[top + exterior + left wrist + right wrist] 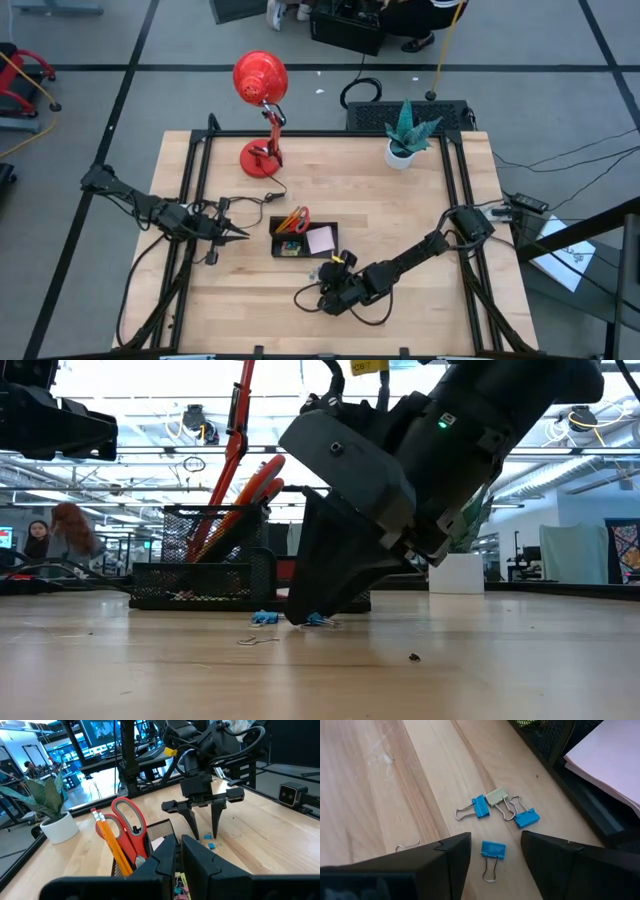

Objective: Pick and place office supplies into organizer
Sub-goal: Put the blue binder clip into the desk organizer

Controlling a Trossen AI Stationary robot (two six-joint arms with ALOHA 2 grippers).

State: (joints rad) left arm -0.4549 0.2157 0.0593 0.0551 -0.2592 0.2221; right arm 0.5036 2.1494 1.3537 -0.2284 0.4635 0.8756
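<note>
Right gripper [495,851] hung lower-center, jaws apart and empty, straddling one blue clip [493,849]. Evidently poised to pinch it for the organizer [303,240].

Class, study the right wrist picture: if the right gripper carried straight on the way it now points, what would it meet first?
Most likely the blue binder clip lying between the open fingers of the right gripper, then the wooden table under it; how far off the clip lies is unclear.

clear: table left of clips [493,849] | blocked: organizer [580,795] beside them
</note>
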